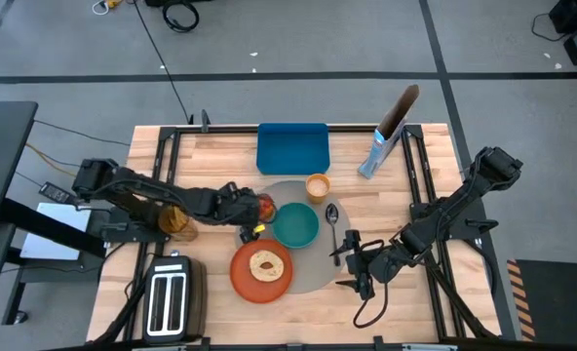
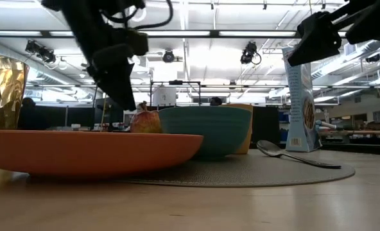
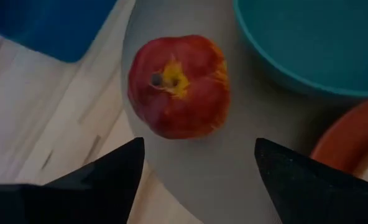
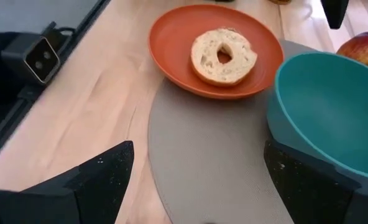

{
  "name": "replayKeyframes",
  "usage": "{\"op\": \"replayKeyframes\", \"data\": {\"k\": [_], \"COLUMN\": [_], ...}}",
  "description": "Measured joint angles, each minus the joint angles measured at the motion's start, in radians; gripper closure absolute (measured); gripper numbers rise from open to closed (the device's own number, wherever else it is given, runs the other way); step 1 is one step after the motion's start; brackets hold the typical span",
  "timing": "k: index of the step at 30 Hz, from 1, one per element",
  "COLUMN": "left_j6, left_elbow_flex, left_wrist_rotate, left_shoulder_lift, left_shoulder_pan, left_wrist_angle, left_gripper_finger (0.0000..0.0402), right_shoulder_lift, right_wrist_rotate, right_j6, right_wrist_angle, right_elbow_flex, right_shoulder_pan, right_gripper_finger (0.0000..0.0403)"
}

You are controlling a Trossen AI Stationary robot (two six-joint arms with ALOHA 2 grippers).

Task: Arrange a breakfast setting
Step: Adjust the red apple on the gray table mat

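The left gripper [image 1: 252, 216] hangs with fingers spread just above the red apple [image 3: 178, 86], which rests on the grey mat's [image 1: 313, 273] edge beside the teal bowl [image 1: 295, 224]; the apple looks free to roll off the mat if a finger nudges it; the orange plate [image 1: 262, 271] holds the bread [image 4: 224, 55]; the right gripper [image 1: 359, 261] waits, fingers apart, near the spoon [image 1: 333, 218].

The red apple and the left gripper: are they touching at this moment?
Apart. In the left wrist view the red apple sits on the grey mat, and the left gripper is open, with bare mat visible between both dark fingertips and the apple.
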Motion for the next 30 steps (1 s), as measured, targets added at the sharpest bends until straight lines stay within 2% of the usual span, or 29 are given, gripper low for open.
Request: {"op": "replayKeyframes", "data": {"k": [5, 11, 16, 20, 30], "left_j6": [0.007, 0.045, 0.023, 0.029, 0.042], "left_elbow_flex": [-0.090, -0.173, -0.198, -0.230, -0.293], "left_wrist_rotate": [-0.056, -0.077, -0.114, -0.129, -0.145], "left_shoulder_lift": [-0.025, -0.014, -0.014, -0.014, -0.014], "left_shoulder_pan": [-0.014, -0.019, -0.016, -0.011, 0.057], "left_wrist_angle": [0.116, 0.257, 0.296, 0.416, 0.542], "left_gripper_finger": [0.0088, 0.0088, 0.0088, 0.0088, 0.0088], "right_shoulder_lift": [0.000, 0.000, 0.000, 0.000, 0.000], "right_wrist_rotate": [-0.011, -0.014, -0.014, -0.014, -0.014], "right_j6": [0.002, 0.001, 0.004, -0.001, -0.003], "right_wrist_angle": [0.008, 0.011, 0.013, 0.022, 0.027], "right_elbow_flex": [0.000, 0.000, 0.000, 0.000, 0.000], "right_shoulder_pan": [0.000, -0.002, -0.003, -0.004, -0.004], "right_gripper_finger": [0.0035, 0.0035, 0.0035, 0.0035, 0.0035]}}
